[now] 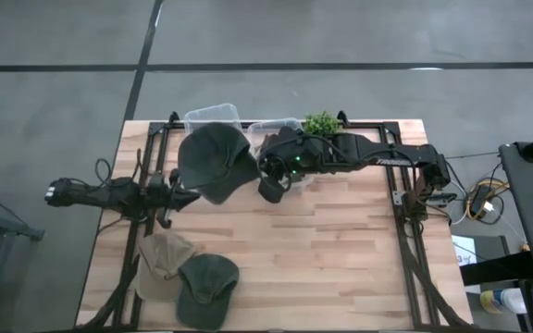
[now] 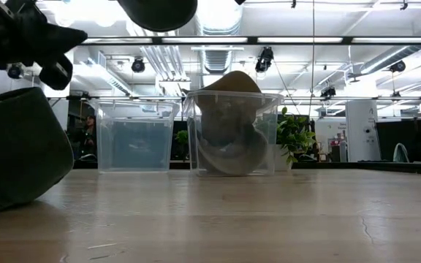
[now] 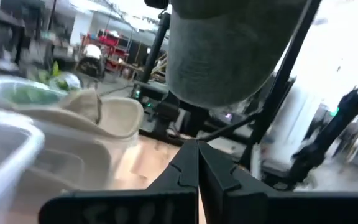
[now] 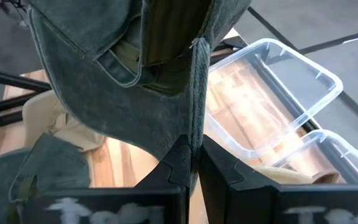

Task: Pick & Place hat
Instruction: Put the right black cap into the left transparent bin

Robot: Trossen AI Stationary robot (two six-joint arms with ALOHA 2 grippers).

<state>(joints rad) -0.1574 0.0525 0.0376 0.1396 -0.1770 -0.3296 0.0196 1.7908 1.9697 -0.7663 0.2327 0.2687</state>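
Green hat aloft, mid-transfer toward the bins.

Right gripper (image 4: 191, 163) pinches the dark hat (image 1: 213, 159) by its edge, hanging it above the table in front of the empty bin (image 1: 213, 117); not yet released. Neighbouring bin (image 2: 232, 135) already holds a tan hat (image 2: 231, 109). Left gripper (image 3: 197, 168), fingers pressed together on nothing, waits at table's left. Two caps (image 1: 185, 276) remain on the near table, so roughly half looks left.

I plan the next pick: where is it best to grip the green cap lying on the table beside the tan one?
Likely the free edge of the green cap, from above on the side away from the tan cap, which lies against it.
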